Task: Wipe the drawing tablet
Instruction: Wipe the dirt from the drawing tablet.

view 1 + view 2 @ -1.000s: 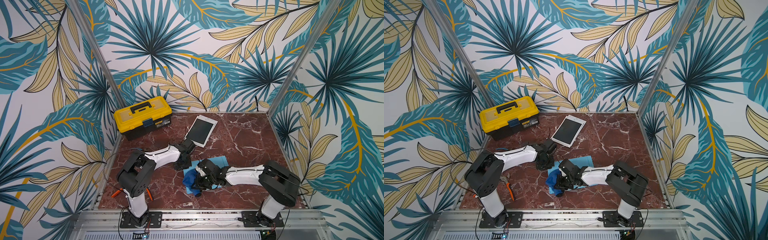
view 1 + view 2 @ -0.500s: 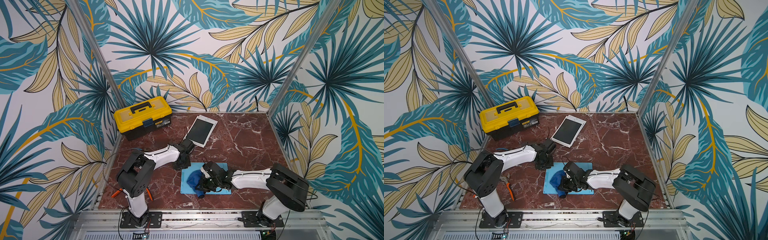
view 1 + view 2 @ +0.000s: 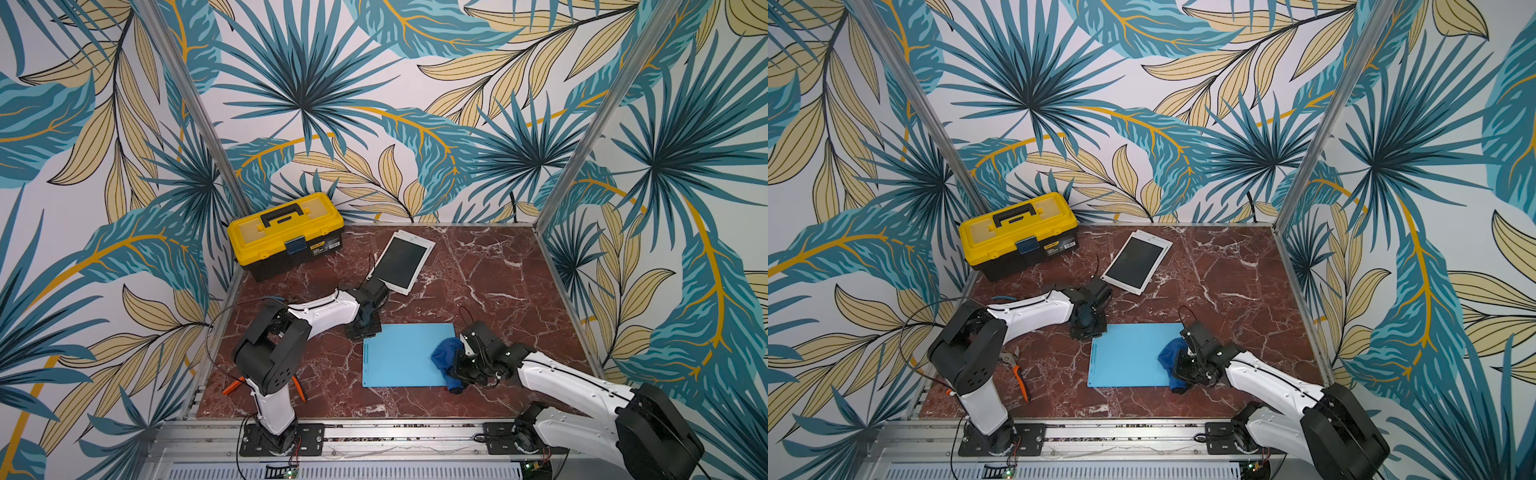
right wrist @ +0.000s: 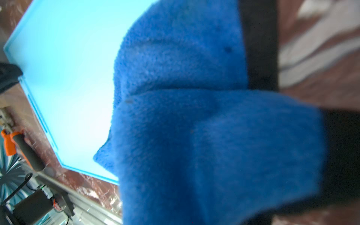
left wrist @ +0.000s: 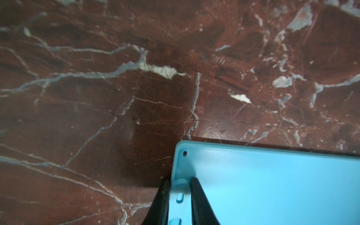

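Note:
The drawing tablet (image 3: 399, 357) (image 3: 1125, 357) is a flat light-blue slab lying near the front middle of the marble table. My left gripper (image 3: 365, 328) (image 3: 1087, 328) is shut on its far left corner. In the left wrist view the left gripper (image 5: 180, 180) has its black fingers on either side of the tablet's (image 5: 272, 185) rim. My right gripper (image 3: 459, 365) (image 3: 1179, 365) is shut on a bunched dark-blue cloth (image 3: 444, 357) (image 3: 1168, 356) resting on the tablet's right edge. The cloth (image 4: 194, 116) fills the right wrist view, hides the fingertips, and leaves bare tablet (image 4: 68, 78) beside it.
A yellow toolbox (image 3: 286, 232) stands at the back left. A white tablet with a dark screen (image 3: 403, 259) lies beside it, just beyond the left wrist. Orange-handled pliers (image 3: 1019, 374) lie at the front left by the left arm's base. Patterned walls close in three sides.
The right gripper has dragged the cloth across the tablet from its left side to its right edge, baring most of the blue surface. The left gripper has kept its hold on the corner.

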You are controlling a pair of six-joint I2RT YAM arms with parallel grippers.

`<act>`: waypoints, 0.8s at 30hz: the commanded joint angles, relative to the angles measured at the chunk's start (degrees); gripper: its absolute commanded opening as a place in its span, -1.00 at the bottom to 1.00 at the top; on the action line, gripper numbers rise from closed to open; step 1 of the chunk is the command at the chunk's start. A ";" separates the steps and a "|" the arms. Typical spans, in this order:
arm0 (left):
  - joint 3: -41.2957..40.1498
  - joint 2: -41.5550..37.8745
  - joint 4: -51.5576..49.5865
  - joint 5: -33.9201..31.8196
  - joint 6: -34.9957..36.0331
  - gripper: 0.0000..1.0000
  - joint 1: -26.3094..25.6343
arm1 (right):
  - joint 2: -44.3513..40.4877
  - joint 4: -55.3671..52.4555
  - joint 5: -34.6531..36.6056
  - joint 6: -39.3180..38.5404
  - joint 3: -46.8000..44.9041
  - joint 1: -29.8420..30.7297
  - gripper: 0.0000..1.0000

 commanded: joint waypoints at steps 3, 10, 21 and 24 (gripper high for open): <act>-3.90 5.67 -3.37 -0.71 0.97 -0.58 -0.18 | 10.55 -2.65 1.46 -8.49 6.50 -6.23 -0.91; -3.54 5.85 -3.37 -0.33 0.96 -0.58 -0.17 | 26.43 -0.76 -3.05 -11.81 21.74 -6.91 -0.92; -3.30 5.75 -3.37 -0.04 0.79 -0.59 -0.18 | 37.56 5.31 -14.00 -11.43 31.07 -5.16 -0.91; -2.95 5.85 -3.37 -0.02 0.88 -0.59 -0.18 | 40.64 6.09 -15.83 -11.99 33.69 -0.33 -0.91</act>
